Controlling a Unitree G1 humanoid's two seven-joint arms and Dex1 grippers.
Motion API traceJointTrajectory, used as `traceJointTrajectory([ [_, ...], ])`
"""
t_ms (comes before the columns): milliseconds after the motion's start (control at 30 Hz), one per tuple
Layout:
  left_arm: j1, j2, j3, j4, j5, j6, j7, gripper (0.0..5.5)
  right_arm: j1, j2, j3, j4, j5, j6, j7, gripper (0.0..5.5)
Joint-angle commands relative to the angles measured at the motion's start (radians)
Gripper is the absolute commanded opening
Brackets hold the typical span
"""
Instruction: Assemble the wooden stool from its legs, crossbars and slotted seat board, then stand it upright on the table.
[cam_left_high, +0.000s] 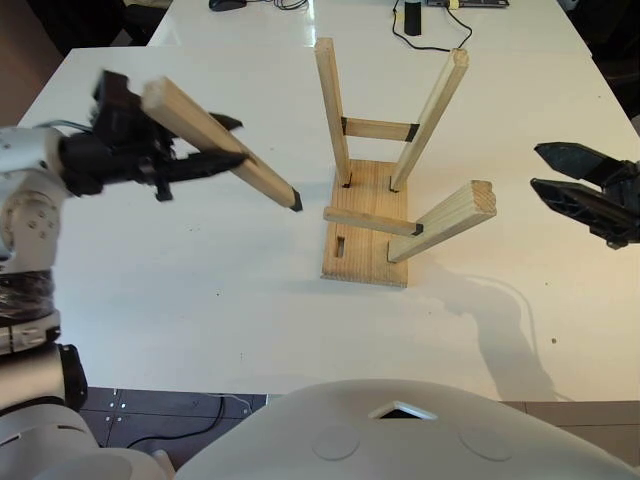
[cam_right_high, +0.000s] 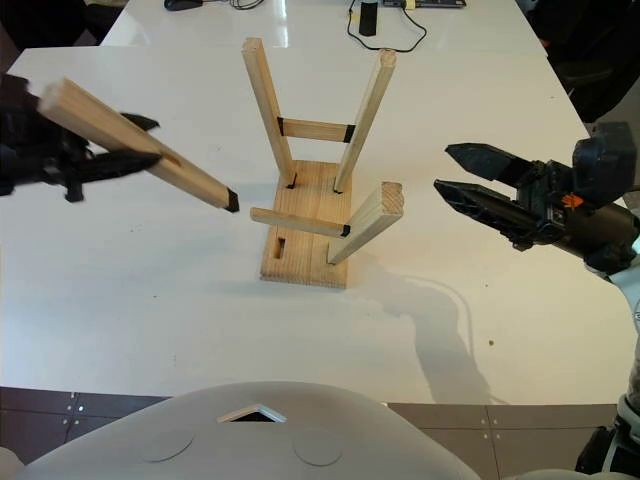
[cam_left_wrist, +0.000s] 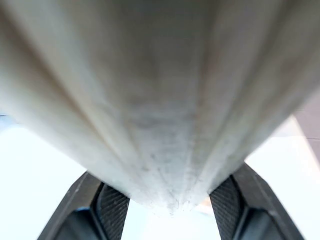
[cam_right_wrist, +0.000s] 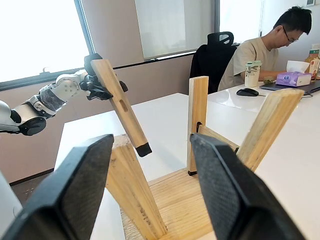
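The left gripper has its fingers clamped on a loose leg, held above the bench at the left. The leg's long axis slants down, black-capped end aimed at the seat board. The board lies flat at the centre, with two legs standing in its far slots and a third leaning rightward. The right gripper hangs spread open, well apart, pointing left.

The left arm is raised and stretched forward. Its left gripper is clamped across a wooden leg that juts past the fingertips. The right gripper hangs level, pointing inward, fingers spread wide apart.
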Motion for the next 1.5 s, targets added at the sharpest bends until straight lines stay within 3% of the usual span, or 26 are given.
traceJointTrajectory([
  [33,0.044,-0.081,-0.011,0.045,0.010,0.003,0.022,2.04,-0.036,0.002,0.033,0.027,-0.028,-0.014,0.026,2.81],
  [533,0.116,-0.186,-0.088,-0.066,0.106,-0.107,-0.021,2.04,-0.087,-0.001,0.060,0.059,-0.023,0.000,0.049,2.81],
  [800,0.158,-0.153,-0.197,-0.025,0.302,-0.321,-0.088,2.04,-0.119,-0.001,0.079,0.061,-0.019,0.010,0.050,2.81],
  [1100,0.098,-0.098,-0.227,0.034,0.247,-0.224,-0.117,2.04,-0.082,0.008,0.076,0.025,-0.040,0.000,0.045,2.81],
  [1233,0.037,-0.122,-0.289,0.124,0.256,-0.167,-0.138,2.04,-0.062,0.021,0.101,0.004,-0.076,-0.019,0.046,2.81],
  [1500,-0.022,-0.131,-0.444,0.199,0.372,-0.246,-0.179,2.04,-0.063,0.030,0.141,-0.021,-0.110,-0.036,0.048,2.81],
])
